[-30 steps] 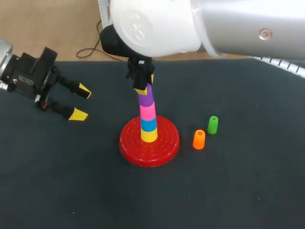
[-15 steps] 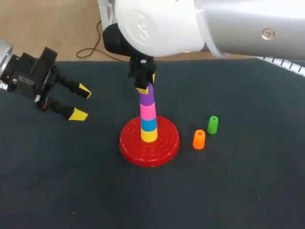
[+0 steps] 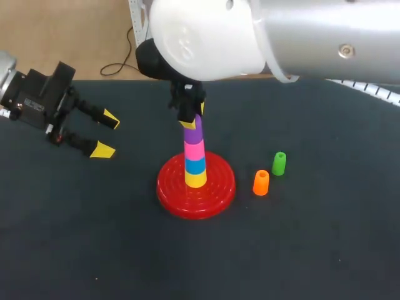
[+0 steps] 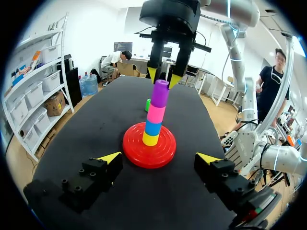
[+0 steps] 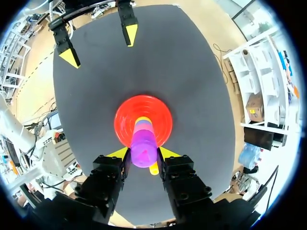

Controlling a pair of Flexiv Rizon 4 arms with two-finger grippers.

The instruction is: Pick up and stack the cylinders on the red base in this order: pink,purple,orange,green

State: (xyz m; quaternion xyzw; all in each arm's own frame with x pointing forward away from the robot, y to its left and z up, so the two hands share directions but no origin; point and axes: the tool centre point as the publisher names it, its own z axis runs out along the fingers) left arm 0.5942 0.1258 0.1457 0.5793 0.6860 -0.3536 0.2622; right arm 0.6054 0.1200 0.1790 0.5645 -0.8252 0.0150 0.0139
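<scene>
**A:** Out at ten o'clock from the red base (image 3: 215,197), the left hand (image 3: 106,134) sits with jaws spread wide, holding nothing.

**B:** And dead over the stack is the right hand (image 3: 194,115), clamped on the purple cylinder (image 3: 194,132), which sits on the pink cylinder (image 3: 194,150).

**A:** Orange next, I'd say. The orange cylinder (image 3: 260,182) stands upright on the worktop (image 3: 312,250) at three o'clock from the base, with the green cylinder (image 3: 279,164) just beside it at one.

**B:** That's the right arm's side, so the right hand is nearer. It has to let go, swing toward three and drop straight down that upright axis.
</scene>
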